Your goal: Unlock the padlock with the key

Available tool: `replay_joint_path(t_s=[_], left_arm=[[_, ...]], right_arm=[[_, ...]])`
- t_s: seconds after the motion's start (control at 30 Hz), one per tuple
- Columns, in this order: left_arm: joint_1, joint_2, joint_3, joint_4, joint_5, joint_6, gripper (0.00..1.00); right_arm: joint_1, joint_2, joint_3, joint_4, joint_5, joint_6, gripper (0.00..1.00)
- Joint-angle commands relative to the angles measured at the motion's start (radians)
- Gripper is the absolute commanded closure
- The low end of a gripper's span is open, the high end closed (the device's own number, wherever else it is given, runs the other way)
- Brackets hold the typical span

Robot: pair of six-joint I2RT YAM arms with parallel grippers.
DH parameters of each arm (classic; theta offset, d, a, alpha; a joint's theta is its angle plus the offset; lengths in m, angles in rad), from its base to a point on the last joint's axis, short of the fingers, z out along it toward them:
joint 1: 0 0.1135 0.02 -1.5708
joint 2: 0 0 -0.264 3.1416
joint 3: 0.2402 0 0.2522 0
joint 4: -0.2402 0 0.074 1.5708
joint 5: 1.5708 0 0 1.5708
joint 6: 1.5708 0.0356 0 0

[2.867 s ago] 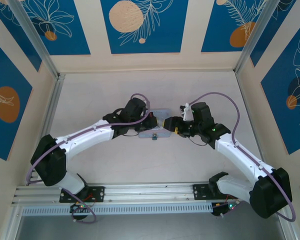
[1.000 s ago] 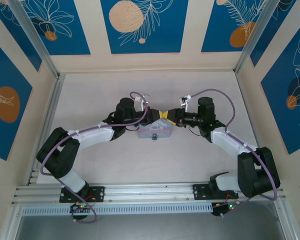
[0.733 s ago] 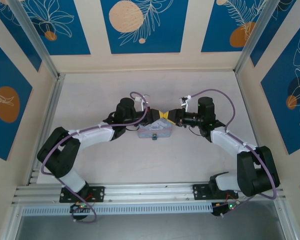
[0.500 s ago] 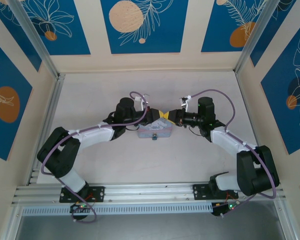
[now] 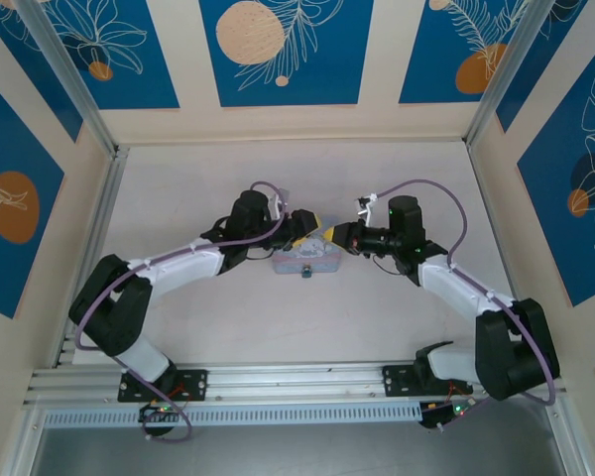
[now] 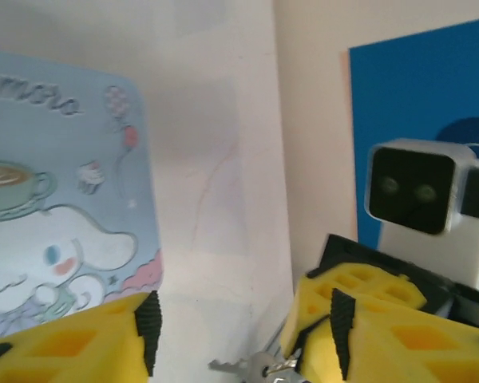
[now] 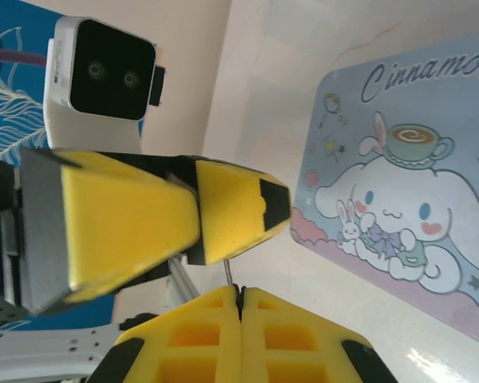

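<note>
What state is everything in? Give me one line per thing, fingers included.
left fingers: open, spread either side of the key, not gripping it.
right fingers: shut on the key.
key: pinched by the right fingers, away from the padlock.
padlock: on the tin's near edge; too small to tell whether it is locked.
tin: lying flat, printed face up.

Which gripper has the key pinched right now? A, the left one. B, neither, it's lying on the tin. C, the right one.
C: the right gripper is shut with the key poking out between its yellow fingers, while the left gripper stands open.
</note>
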State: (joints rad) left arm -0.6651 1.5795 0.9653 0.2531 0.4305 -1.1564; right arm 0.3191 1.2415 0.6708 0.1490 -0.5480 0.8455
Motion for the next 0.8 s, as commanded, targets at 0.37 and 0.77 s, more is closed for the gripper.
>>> replay_joint_path(t_s=[0.37, 0.77], left_arm=[[0.017, -0.075, 0.029, -0.238, -0.035, -0.322, 0.42], [0.01, -0.078, 0.002, -0.227, -0.041, -0.381, 0.51]], right_arm=[[0.254, -0.145, 0.116, -0.296, 0.56, -0.235, 1.0], [0.429, -0.118, 0.175, -0.336, 0.812, -0.398, 1.0]])
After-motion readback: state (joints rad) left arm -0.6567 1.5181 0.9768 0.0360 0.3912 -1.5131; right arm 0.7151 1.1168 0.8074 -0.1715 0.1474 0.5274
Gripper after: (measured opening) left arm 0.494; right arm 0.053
